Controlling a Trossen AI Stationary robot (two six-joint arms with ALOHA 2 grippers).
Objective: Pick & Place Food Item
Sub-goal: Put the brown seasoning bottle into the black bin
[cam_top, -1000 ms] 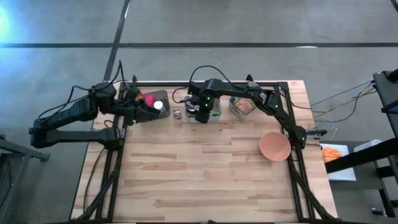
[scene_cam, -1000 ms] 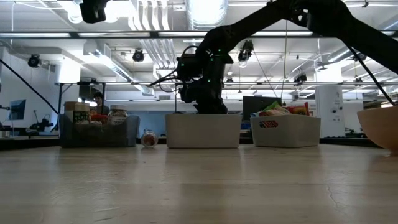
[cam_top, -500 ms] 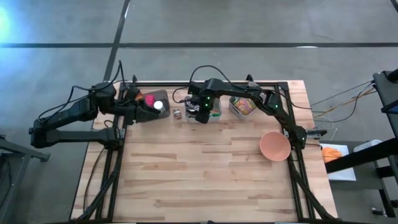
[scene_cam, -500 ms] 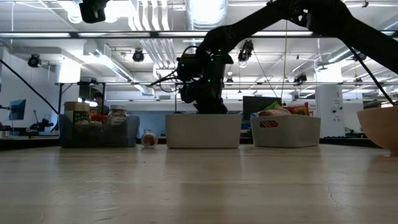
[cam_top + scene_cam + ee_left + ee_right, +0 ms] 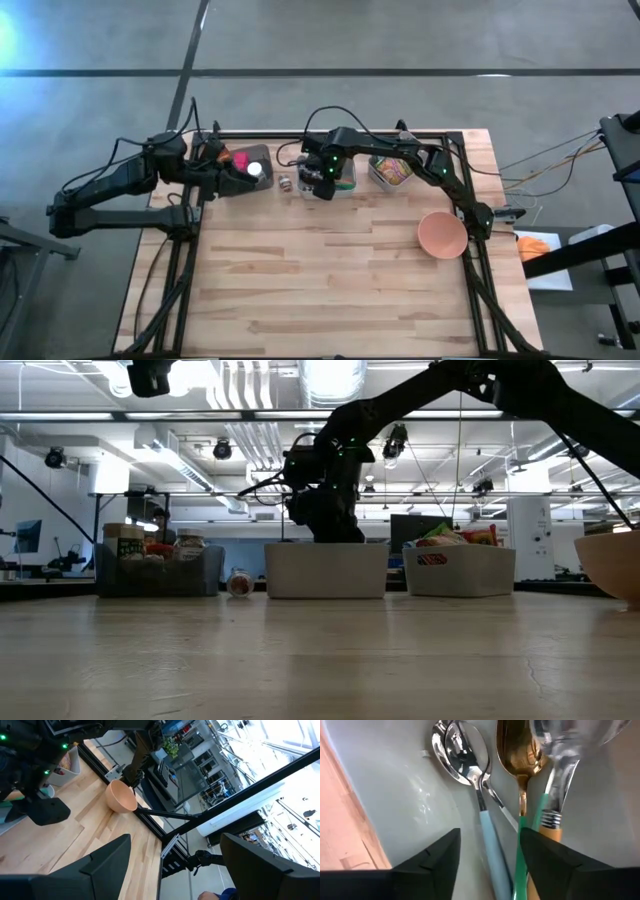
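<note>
My right gripper [image 5: 490, 836] points down into the white bin [image 5: 326, 570] at the table's far middle, fingers open. Below and between them lie a silver spoon with a light-blue handle [image 5: 482, 815], a gold spoon with a green handle [image 5: 520, 775] and a clear utensil with an orange handle [image 5: 555, 790], all flat on the bin's floor. Whether a finger touches a handle, I cannot tell. My left gripper [image 5: 176, 840] hangs open and empty over the dark bin [image 5: 235, 160] at the far left. A bin of food packets [image 5: 390, 170] stands to the right of the white bin.
A small jar [image 5: 239, 582] lies on the table between the dark bin and the white bin. A peach bowl [image 5: 442, 235] stands near the right edge. The near half of the wooden table [image 5: 320, 290] is bare wood.
</note>
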